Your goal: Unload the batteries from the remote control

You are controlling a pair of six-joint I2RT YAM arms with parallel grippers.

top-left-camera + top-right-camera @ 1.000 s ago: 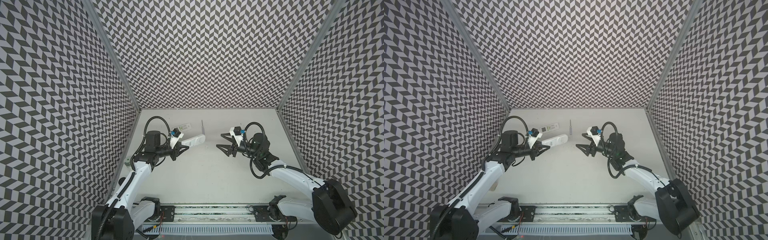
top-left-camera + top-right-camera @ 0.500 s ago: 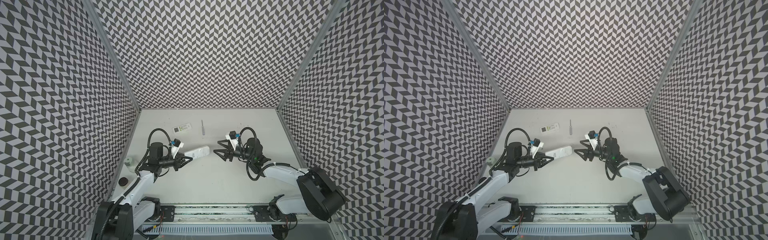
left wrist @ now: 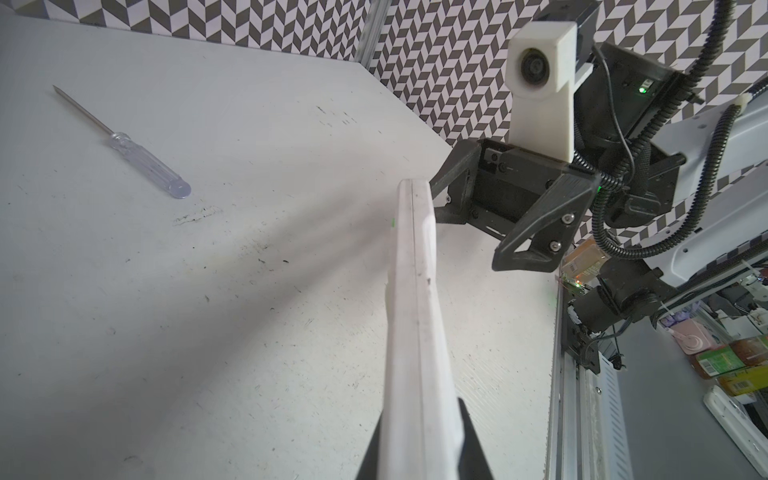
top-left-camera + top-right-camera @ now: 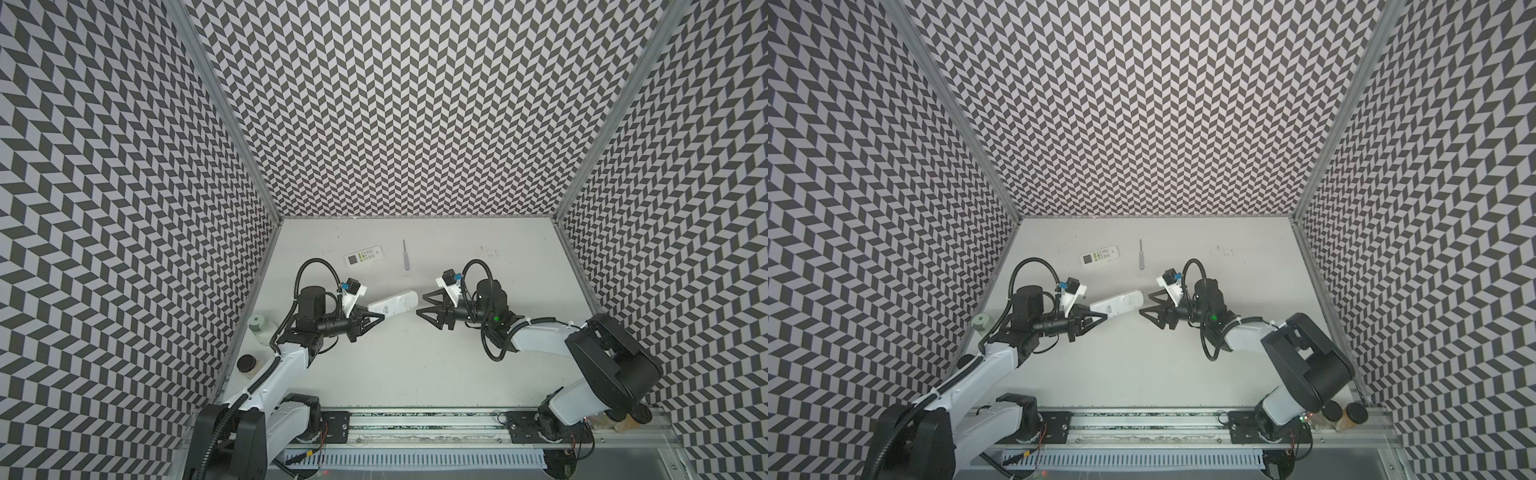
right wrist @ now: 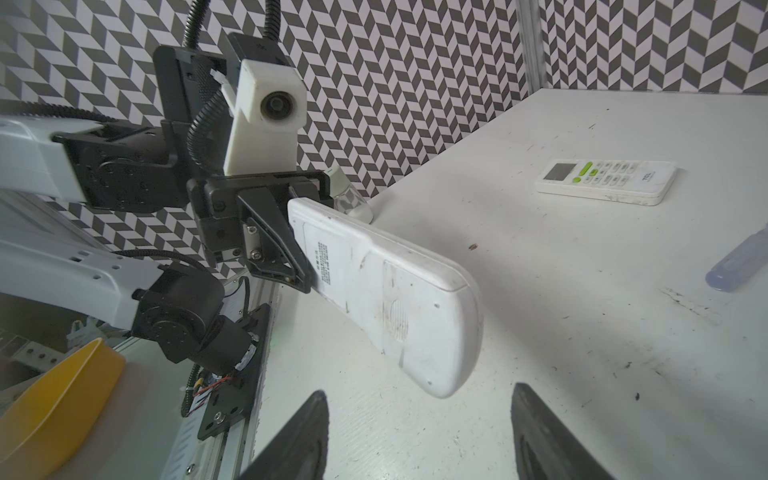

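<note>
My left gripper (image 4: 379, 320) (image 4: 1102, 318) is shut on one end of a long white remote control (image 4: 395, 309) (image 4: 1119, 305), holding it off the table. In the left wrist view the remote control (image 3: 415, 311) runs edge-on out from between the jaws of the left gripper (image 3: 419, 411). Its back (image 5: 386, 286) faces the right wrist camera, and the cover there is closed. The batteries are hidden. My right gripper (image 4: 421, 303) (image 4: 1145, 303) (image 5: 417, 390) stands open just short of the remote's free end, touching nothing.
A second white remote with green buttons (image 4: 363, 256) (image 5: 606, 183) and a clear-handled screwdriver (image 4: 405, 257) (image 3: 145, 164) lie near the back wall. Two small bottles (image 4: 257, 328) (image 4: 246, 363) stand beside the left wall. Two dark-lidded jars (image 4: 1356, 411) sit by the front rail on the right.
My left gripper has carried the remote toward the front. The right gripper has moved left up to the remote's free end, its jaws slightly narrower.
</note>
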